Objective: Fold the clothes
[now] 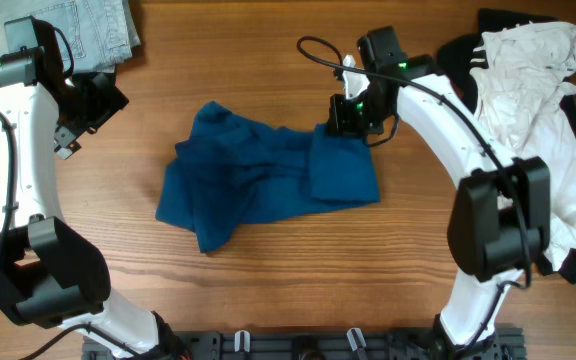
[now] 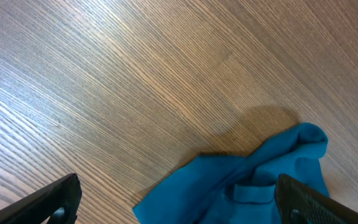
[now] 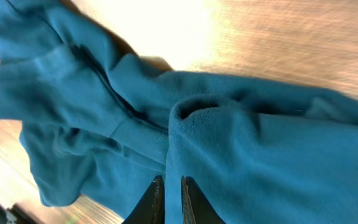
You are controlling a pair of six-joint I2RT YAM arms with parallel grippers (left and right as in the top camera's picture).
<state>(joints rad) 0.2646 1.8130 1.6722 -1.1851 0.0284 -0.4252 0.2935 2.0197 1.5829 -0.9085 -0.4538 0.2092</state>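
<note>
**Crumpled blue T-shirt at the centre of a wooden table, with two arms on either side**

From overhead we see the T-shirt point(image 1: 268, 175) lying in the middle of the frame on the table point(image 1: 268, 290), whose brown surface has a fine straight grain. The shirt is soft, plain, dark blue cloth with no print. It forms an irregular, roughly wedge-shaped heap, creased across its width, and a flatter, squarish flap is folded over at its right end.

The right gripper point(image 1: 353, 125) sits at the upper right edge of the shirt, just above that flap. In the right wrist view its two dark fingers point(image 3: 157, 202) stand almost together with only a thin slit between them, and the rounded edge of a fold runs down toward the slit. We cannot tell whether they pinch the cloth. In that view the knit looks slightly ribbed, and a hemmed band crosses the left part of the frame.

The left gripper point(image 1: 68, 140) is at the left of the frame, well apart from the shirt. In its wrist view the fingers point(image 2: 48, 202) are spread wide at the two lower corners and hold nothing. A bunched lobe of the shirt point(image 2: 253, 186) lies at the lower right.

Folded pale denim point(image 1: 73, 35) lies at the upper left. A rumpled white garment point(image 1: 528, 90) rests over a black garment point(image 1: 503, 20) at the right edge.
</note>
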